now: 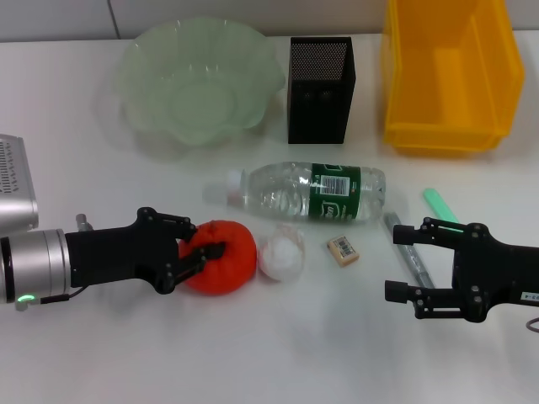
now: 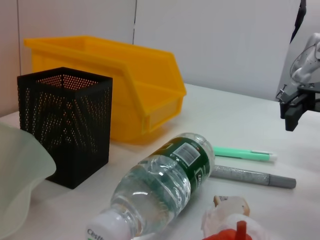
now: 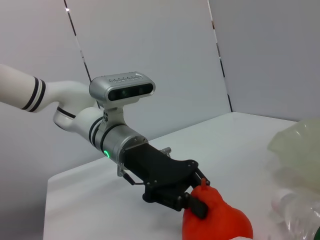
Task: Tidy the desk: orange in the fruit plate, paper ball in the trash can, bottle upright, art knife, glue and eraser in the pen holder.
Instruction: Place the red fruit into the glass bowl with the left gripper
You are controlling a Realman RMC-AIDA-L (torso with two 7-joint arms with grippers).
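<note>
The orange [image 1: 227,261] rests on the table, and my left gripper [image 1: 195,247] is shut on its left side; the right wrist view shows the same grip [image 3: 197,196] on the orange [image 3: 220,225]. To its right lie the paper ball [image 1: 280,255] and the eraser [image 1: 343,249]. Behind them the bottle [image 1: 307,192] lies on its side, cap to the left. A grey glue stick [image 1: 407,251] and a green art knife [image 1: 442,204] lie at the right. My right gripper [image 1: 402,263] hovers open beside the glue stick.
Along the back stand the pale green fruit plate [image 1: 143,84], the black mesh pen holder [image 1: 320,93] and the yellow trash can [image 1: 446,126]. A grey device [image 1: 15,181] sits at the left edge.
</note>
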